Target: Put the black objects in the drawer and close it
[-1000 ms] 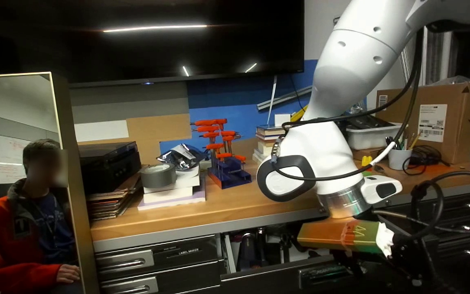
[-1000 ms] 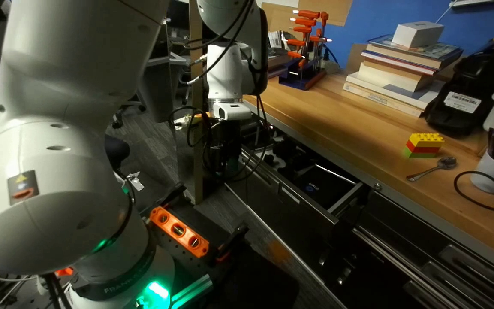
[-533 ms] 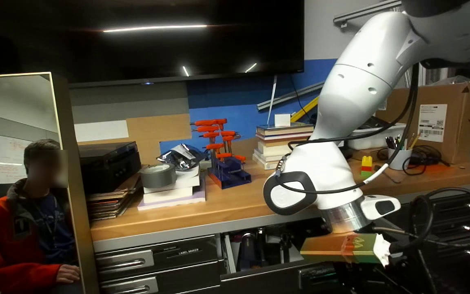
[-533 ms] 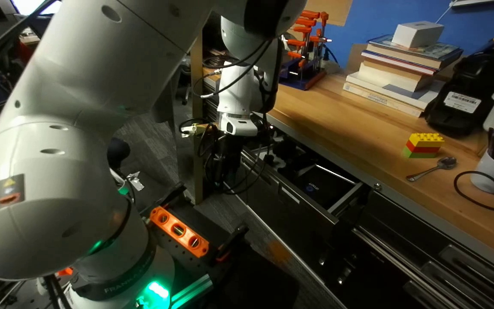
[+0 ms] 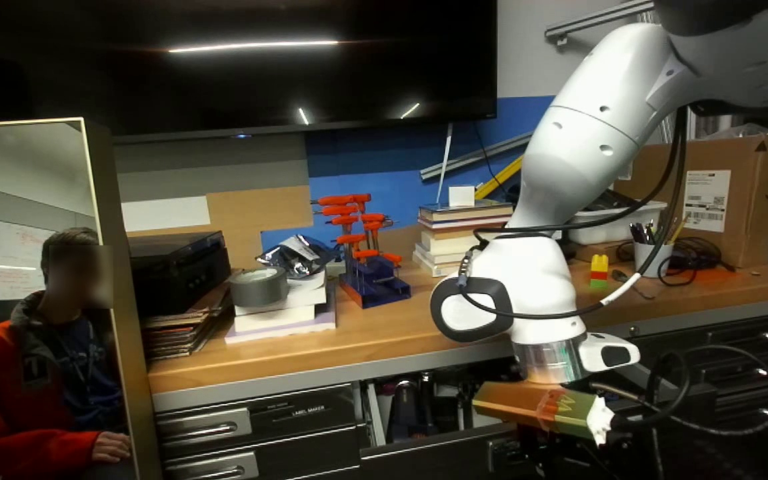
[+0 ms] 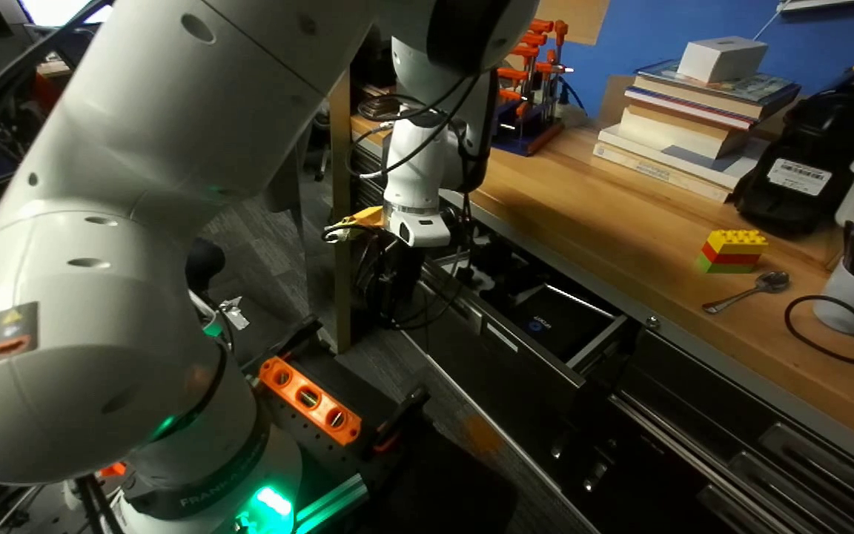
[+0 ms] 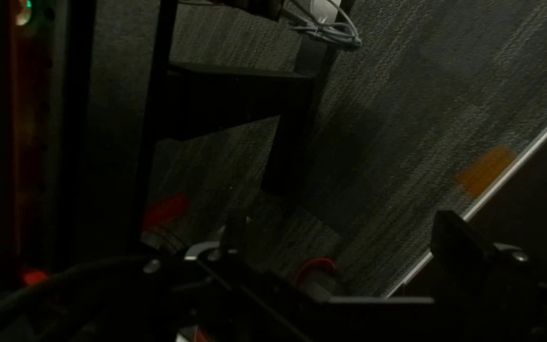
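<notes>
Base (image 6: 275, 452): nearest, with a green light (image 6: 271, 500) glowing low down.
Arm (image 6: 190, 126): white; it goes up from the base, reaches out, then bends down at the end.
Wrist (image 6: 416, 174): in both exterior views it hangs down, nearly straight.
Fingers (image 7: 454, 242): pointing down and spread wide, with dim floor (image 7: 444, 71) showing in the gap.
Drawer (image 6: 545, 359): pulled open; the fingers hang near its front, and I cannot tell if they touch it.
Black things (image 6: 497, 259): dark lumps in the drawer, toward its far end in an exterior view; too dim to tell apart.
Case (image 6: 568, 317): flat and black, in the drawer's near end.
Table (image 6: 620, 215): wood, above the drawer; the wrist hangs out in front of its edge.
Bricks (image 6: 732, 252): yellow, red and green, near a spoon (image 6: 749, 291).
Tools (image 5: 343, 220): red handles, in a blue stand (image 5: 374, 283).
</notes>
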Action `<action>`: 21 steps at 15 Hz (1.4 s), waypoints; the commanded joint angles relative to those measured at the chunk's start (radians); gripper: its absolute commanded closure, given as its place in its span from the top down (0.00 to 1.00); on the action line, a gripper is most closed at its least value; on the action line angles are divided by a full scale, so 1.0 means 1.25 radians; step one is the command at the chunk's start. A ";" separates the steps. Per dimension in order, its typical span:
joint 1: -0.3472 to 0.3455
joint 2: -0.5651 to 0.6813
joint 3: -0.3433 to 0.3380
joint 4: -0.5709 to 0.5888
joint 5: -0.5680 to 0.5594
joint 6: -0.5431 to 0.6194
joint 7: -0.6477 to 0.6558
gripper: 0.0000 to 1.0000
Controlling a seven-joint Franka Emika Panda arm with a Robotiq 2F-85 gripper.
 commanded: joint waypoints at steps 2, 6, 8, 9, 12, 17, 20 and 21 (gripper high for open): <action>-0.014 -0.005 0.001 0.021 0.014 -0.055 -0.030 1.00; -0.003 -0.014 -0.020 0.025 -0.002 -0.140 -0.013 1.00; -0.002 -0.013 -0.026 0.029 -0.026 -0.194 -0.007 1.00; -0.006 -0.010 -0.026 0.033 -0.038 -0.216 -0.007 1.00; -0.016 0.001 -0.017 0.056 -0.091 -0.256 -0.015 1.00; -0.026 0.015 -0.005 0.103 -0.185 -0.300 -0.010 1.00; -0.029 0.029 -0.004 0.140 -0.194 -0.320 -0.044 1.00; -0.028 0.037 -0.001 0.154 -0.199 -0.323 -0.053 1.00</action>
